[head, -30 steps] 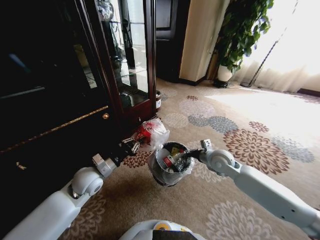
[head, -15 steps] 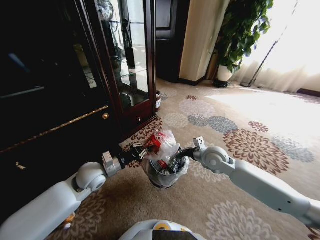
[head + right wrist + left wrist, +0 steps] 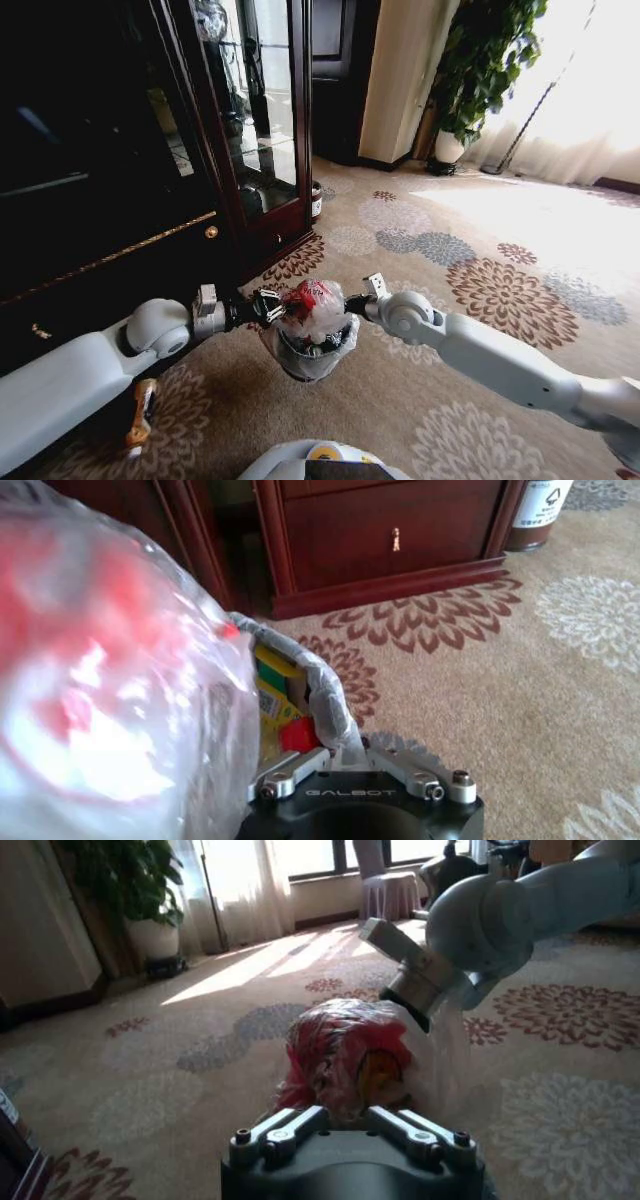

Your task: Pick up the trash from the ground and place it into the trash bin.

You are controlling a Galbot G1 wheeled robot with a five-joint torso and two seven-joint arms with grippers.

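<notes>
Down on the carpet [image 3: 470, 220] at the far left there's an orange-topped piece [image 3: 138, 413] lying by the left arm. The left hand [image 3: 272, 305] is clamped on a red-and-white plastic bag [image 3: 312, 303], holding it right over the trash bin [image 3: 305, 360]. On the other side, the right hand [image 3: 344, 763] is pinched together on the bin's bag-lined rim, keeping it up off the floor.

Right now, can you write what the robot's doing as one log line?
left gripper: shut on bag | bag: over bin | right gripper: shut on bin rim
</notes>
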